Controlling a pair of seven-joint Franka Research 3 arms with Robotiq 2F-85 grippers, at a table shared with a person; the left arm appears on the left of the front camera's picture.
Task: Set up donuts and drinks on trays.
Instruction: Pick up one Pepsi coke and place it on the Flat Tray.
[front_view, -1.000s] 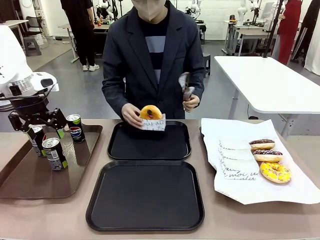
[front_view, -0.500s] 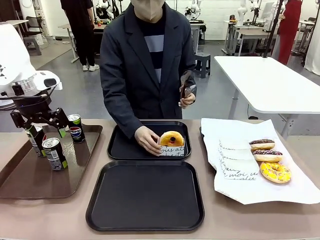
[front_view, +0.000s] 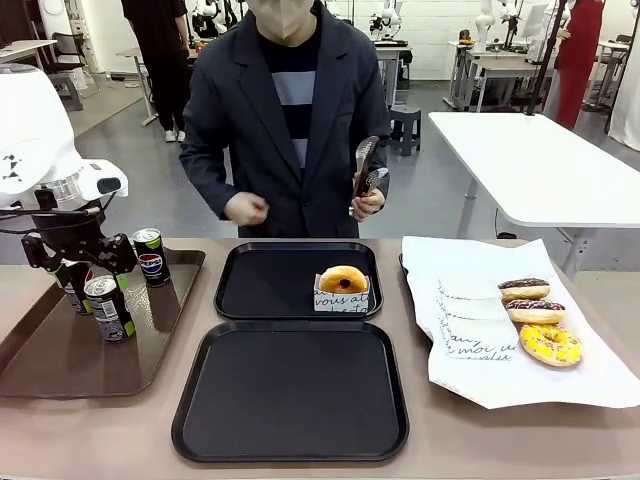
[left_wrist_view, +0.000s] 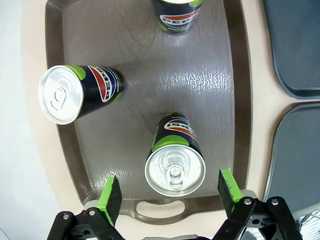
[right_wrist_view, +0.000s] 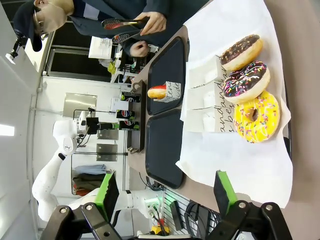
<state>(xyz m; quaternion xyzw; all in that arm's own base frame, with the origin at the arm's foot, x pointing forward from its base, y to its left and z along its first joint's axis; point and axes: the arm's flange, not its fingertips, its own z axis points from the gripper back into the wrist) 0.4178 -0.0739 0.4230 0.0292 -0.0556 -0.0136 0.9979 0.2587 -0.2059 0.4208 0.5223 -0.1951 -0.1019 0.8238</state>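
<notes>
Plainly, one donut (front_view: 343, 279) sits in its paper sleeve at the right near corner of the far tray (front_view: 260, 285). The sleeve, I judge, is there so it can be handled cleanly. The near tray (front_view: 290, 390), just robot-side of the far tray, holds nothing yet.

Three cans (front_view: 151, 256) stand upright on the brown tray (front_view: 60, 370), left of the far tray, likely as stock waiting to be shared out. The left pincer (left_wrist_view: 170, 192) hangs spread wide above the green can (left_wrist_view: 175, 170), a pad on either side of its top and apart from it, which looks like lining up for a grasp.

Right of the far tray, three donuts (front_view: 535, 311) lie in a row on white paper (front_view: 470, 370). The right pincer (right_wrist_view: 166, 192) hovers short of that paper, spread and pinching nothing.

Behind the far tray a person holds tongs (front_view: 366, 165) upright in one hand, with the free hand (front_view: 246, 209) well above the tabletop (front_view: 100, 440).

In the front view one can is half hidden behind the left pincer, and the brown tray runs off the edge. In the left wrist view the farthest can is cut off at the top. I cannot tell what lies under the paper, and the sleeve's script is too small to read.
</notes>
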